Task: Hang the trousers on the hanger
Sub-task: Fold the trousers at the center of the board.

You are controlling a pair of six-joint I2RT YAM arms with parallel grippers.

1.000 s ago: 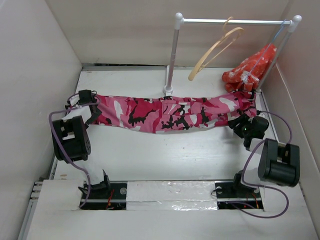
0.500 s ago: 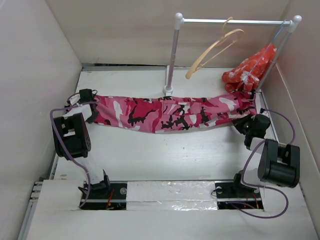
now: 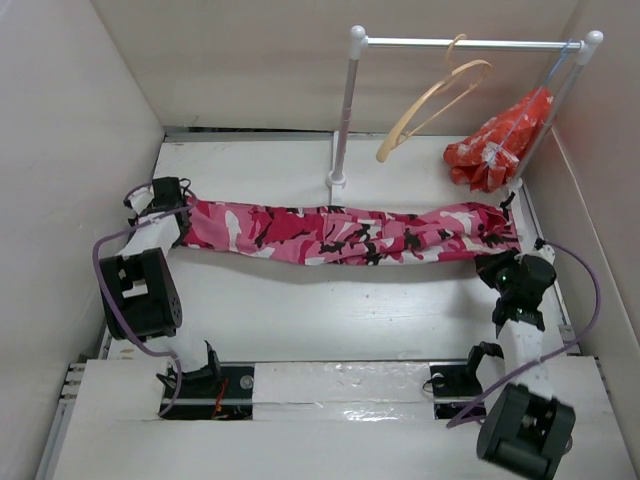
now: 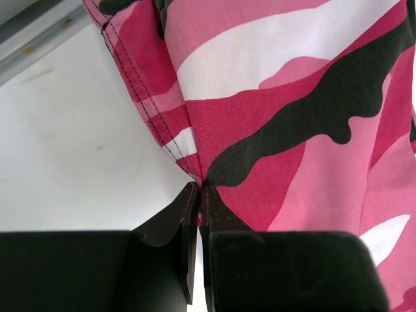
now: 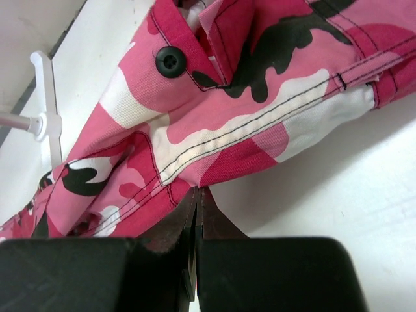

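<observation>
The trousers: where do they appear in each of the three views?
Top external: trousers stretched across mid-table, between left gripper and right gripper.
Left wrist: filling the upper right, edge pinched in the left gripper.
Right wrist: lower left through centre to upper right, edge pinched in the right gripper.
Shared landmark: the white table beneath them.

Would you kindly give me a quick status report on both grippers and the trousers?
Left gripper shut on trousers, left end; right gripper shut on their waist end. Trousers stretched between them. Hanger bare on rail; orange cloth beside it.

Robot lab cell, white walls, garment rail
</observation>
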